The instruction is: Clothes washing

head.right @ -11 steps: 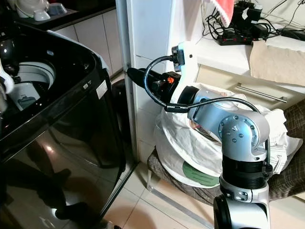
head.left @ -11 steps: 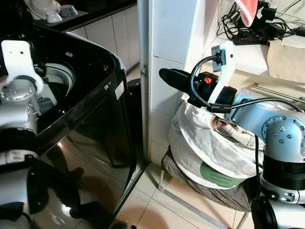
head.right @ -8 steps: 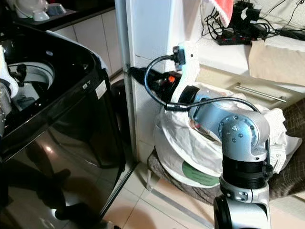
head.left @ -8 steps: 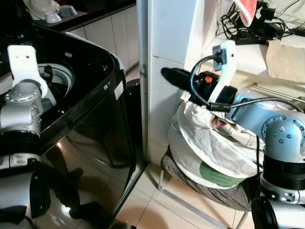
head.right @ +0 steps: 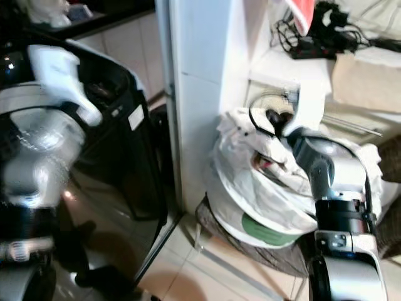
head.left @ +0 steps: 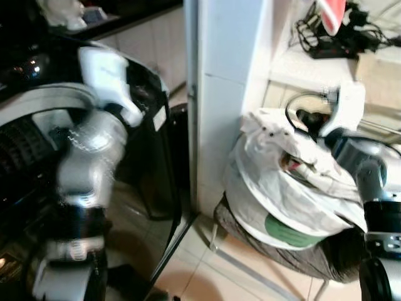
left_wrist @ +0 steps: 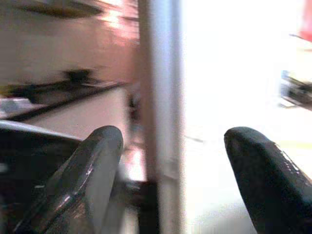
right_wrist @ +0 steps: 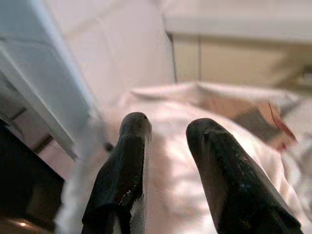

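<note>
Right gripper (right_wrist: 168, 146), fingers slightly apart and empty, hangs just above the laundry bag (head.left: 282, 200); left gripper (left_wrist: 175, 161), fingers wide apart, is farther off.

A tall white tiled pillar (head.left: 229, 94) stands in the middle of the room, and the floor (head.left: 207, 269) below it has pale shiny tiles. Behind it on the right is a light surface (head.left: 301, 66) with a tangle of black cables (head.left: 326, 37) and a beige cloth (head.right: 363, 69). Far back on the left are white cupboard doors (head.left: 156, 44) under a dark surface (head.left: 119, 22).
</note>
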### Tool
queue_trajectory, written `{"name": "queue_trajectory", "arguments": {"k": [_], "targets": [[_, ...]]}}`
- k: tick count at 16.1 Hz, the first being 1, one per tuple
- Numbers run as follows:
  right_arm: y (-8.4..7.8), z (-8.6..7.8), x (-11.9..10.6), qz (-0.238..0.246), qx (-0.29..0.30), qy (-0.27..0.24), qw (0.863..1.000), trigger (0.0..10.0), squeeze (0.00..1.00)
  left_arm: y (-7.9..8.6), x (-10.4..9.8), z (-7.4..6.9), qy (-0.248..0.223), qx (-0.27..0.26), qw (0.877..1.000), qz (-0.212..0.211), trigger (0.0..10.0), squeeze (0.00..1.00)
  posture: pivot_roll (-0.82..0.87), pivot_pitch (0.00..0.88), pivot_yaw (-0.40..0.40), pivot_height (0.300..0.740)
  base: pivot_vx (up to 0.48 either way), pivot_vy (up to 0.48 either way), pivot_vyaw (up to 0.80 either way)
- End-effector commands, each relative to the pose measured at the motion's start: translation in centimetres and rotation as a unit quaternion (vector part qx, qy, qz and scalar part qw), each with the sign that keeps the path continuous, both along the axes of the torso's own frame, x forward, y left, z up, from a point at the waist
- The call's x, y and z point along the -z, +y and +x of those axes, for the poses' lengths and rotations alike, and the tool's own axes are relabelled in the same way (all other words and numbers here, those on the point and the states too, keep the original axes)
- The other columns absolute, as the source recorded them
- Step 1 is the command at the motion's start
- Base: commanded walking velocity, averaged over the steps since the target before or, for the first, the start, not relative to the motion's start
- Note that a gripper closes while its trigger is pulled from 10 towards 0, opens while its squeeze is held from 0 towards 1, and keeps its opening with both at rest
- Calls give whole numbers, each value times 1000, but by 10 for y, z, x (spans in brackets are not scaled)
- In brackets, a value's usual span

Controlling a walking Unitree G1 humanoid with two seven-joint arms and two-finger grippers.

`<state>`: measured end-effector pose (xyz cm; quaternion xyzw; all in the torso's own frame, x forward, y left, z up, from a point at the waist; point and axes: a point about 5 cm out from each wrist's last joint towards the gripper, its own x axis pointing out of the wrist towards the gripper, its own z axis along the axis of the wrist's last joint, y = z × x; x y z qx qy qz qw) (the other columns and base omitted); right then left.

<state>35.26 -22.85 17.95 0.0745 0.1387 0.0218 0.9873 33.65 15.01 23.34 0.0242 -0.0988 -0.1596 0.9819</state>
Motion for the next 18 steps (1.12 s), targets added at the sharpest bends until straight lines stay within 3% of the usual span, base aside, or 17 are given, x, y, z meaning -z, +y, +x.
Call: {"name": "queue_trajectory", "arguments": {"k": [1, 4, 5, 8, 11, 12, 13, 14, 16, 17, 18], "targets": [[-5, 3, 6, 4, -7, -4, 1000, 10000, 1000, -22, 9, -13, 12, 79, 996, 43, 10000, 0, -36, 0, 49, 740, 0, 0, 0], [-14, 10, 20, 43, 4, -1, 999, 10000, 1000, -47, 31, -39, 29, 181, 979, 86, 10000, 0, -40, 0, 55, 740, 0, 0, 0], [-17, 12, 22, 64, 10, -5, 998, 10000, 1000, -51, 33, -43, 18, 190, 977, 96, 10000, 0, -38, 0, 55, 740, 0, 0, 0], [-22, 15, 35, 55, 14, 23, 998, 10000, 1000, -58, 40, -56, 40, 236, 967, 92, 10000, 0, -31, 0, 55, 740, 0, 0, 0], [-22, 19, 45, 14, 19, 49, 999, 10000, 1000, -58, 43, -59, 37, 236, 963, 123, 10000, 0, -16, 0, 50, 740, 0, 0, 0], [-24, 19, 48, -16, 29, 62, 998, 10000, 1000, -57, 43, -60, 36, 235, 963, 127, 10000, 0, -16, 0, 50, 740, 0, 0, 0], [-28, 17, 53, -76, 50, 83, 992, 10000, 1000, -56, 43, -61, 35, 236, 962, 133, 10000, 0, -15, 0, 49, 740, 0, 0, 0], [-20, 13, 64, -20, 9, 135, 991, 10000, 0, -57, 45, -64, 39, 247, 958, 141, 10000, 0, -12, 0, 45, 740, 0, 0, 0], [-14, 8, 75, 26, -5, 159, 987, 10000, 0, -60, 46, -72, 38, 286, 946, 148, 10000, 0, -10, 0, 43, 740, 0, 0, 0], [-13, 8, 76, 74, 3, 152, 986, 10000, 0, -63, 46, -78, 45, 313, 937, 146, 10000, 0, -9, 0, 44, 740, 0, 0, 0], [-13, 8, 76, 89, 9, 152, 984, 4667, 0, -63, 46, -78, 44, 316, 936, 147, 10000, 0, -10, 0, 44, 740, 0, 0, 0]]}}
